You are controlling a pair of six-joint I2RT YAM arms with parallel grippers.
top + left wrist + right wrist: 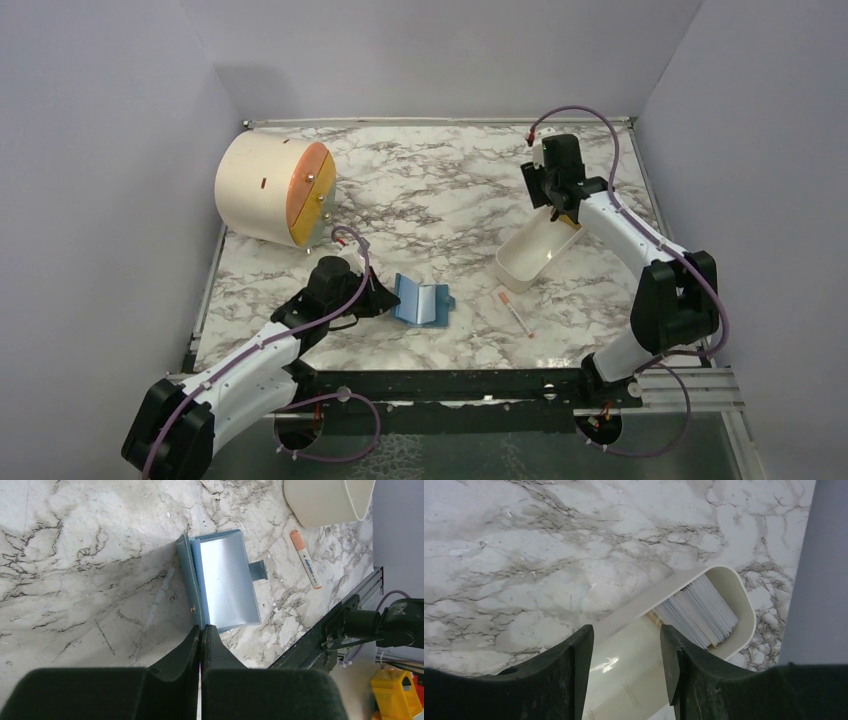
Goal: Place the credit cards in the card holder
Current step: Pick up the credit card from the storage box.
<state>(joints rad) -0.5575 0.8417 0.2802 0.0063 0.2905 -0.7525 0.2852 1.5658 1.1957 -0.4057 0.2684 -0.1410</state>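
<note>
The teal card holder lies open near the table's front middle, its pale shiny inside facing up and its left flap raised. My left gripper is shut, its tips pinching the near corner of that flap. A stack of credit cards, mostly white-grey edges with a tan one among them, stands on edge in the far end of the white tray. My right gripper hovers open just above the tray, with nothing between its fingers.
A white-and-red pen-like stick lies right of the holder, in front of the tray, also in the left wrist view. A large cream drum with an orange face rests at the back left. Walls enclose the table on three sides; a black rail runs along the front.
</note>
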